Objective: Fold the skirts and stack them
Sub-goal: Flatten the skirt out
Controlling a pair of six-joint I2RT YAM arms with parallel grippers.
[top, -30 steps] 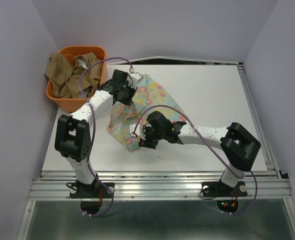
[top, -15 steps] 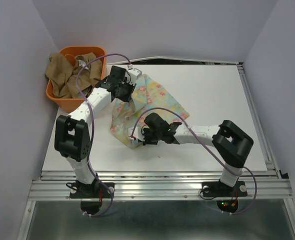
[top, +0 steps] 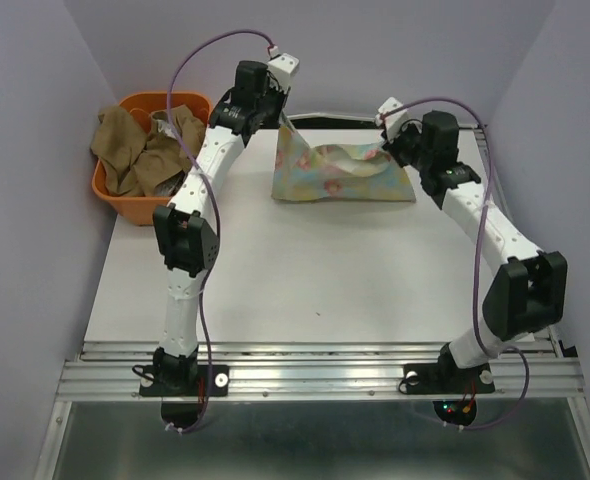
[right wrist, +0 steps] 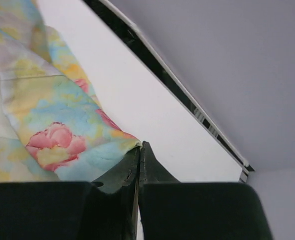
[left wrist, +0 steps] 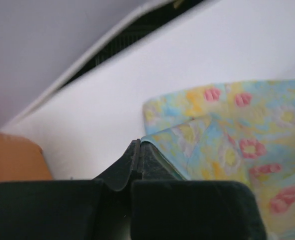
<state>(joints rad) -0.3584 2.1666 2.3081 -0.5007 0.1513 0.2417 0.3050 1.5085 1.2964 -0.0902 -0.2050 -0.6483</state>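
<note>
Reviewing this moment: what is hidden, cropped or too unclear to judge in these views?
1. Top view: whatever lies under the tan-brown cloth in the orange plastic basket is covered by it.
2. Top view: how the pastel floral cloth skirt is gripped is small but can be seen; wrist views also show left gripper and right gripper shut on it.
3. Wrist views: frame edges cut off most of the skirt; left view blurred.

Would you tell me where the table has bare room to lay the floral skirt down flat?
The white table is bare from the floral skirt down to the near rail, across its whole middle. The far left corner is crowded: the basket holding a tan skirt, with the left arm alongside.
</note>
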